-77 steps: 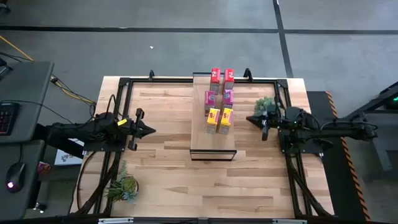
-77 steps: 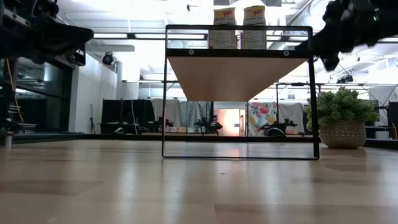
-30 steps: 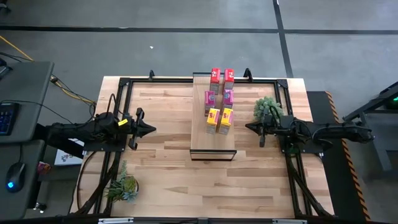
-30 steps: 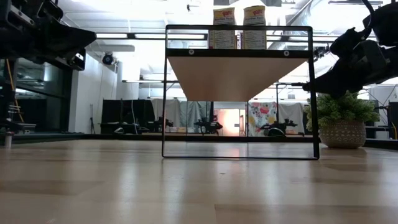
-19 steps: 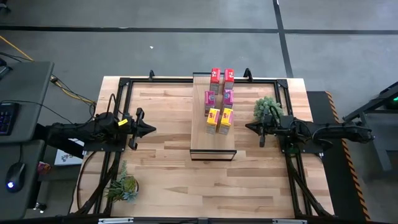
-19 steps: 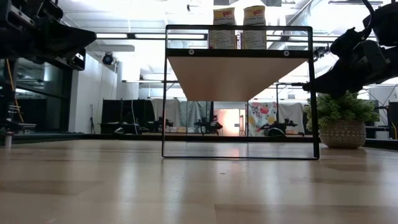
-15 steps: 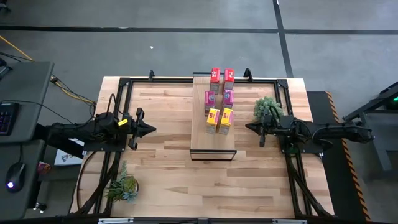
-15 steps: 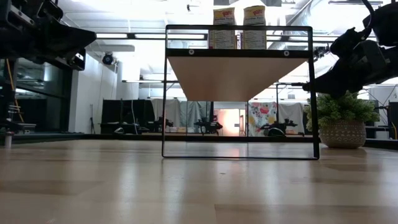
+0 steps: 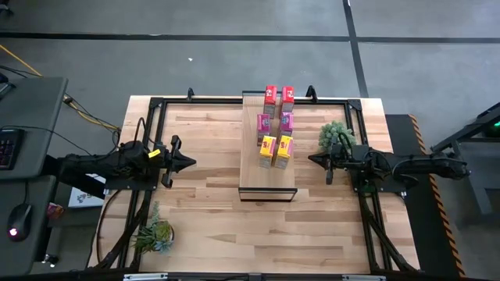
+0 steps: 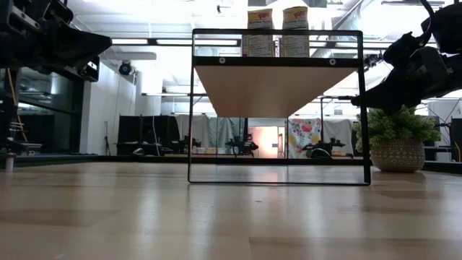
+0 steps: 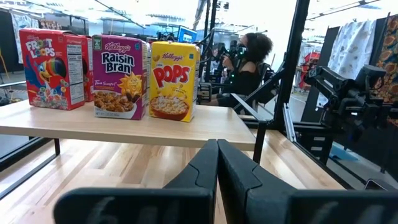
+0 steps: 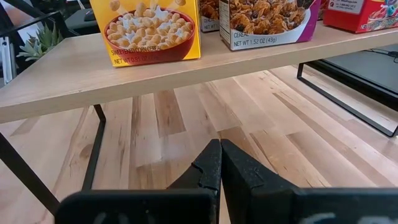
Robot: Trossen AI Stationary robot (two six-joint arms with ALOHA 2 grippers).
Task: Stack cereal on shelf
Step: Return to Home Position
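Workshop-type room in the background, with a person in dark clothes point(image 11: 249, 68) sitting out beyond the rig. Up front is the wide butcher-block wooden table point(image 9: 203, 203), and in the middle of it stands the long pale-wood shelf with a dark metal frame point(image 9: 267, 181).

All six cereal boxes are up on that shelf, upright, in two rows side by side from its far end to past its middle. The pair of small red cardboard boxes point(image 9: 271, 94) is at the far end, the pair of magenta boxes point(image 9: 265, 125) is in the middle, and the pair of yellow boxes point(image 9: 268, 151) is closest to the bare near end.

Over on one side the left claw point(image 9: 190, 163) hangs above the table well left of the shelf, pointing at it, fingers pressed together with nothing in them. Opposite it the right claw point(image 9: 312, 159) sits off the shelf's right side, near but clear of it, also closed tight and empty. It's right beside a bushy green plant in a woven pot point(image 9: 336, 134). Another spiky green plant point(image 9: 155, 234) sits by the table's near-left corner.
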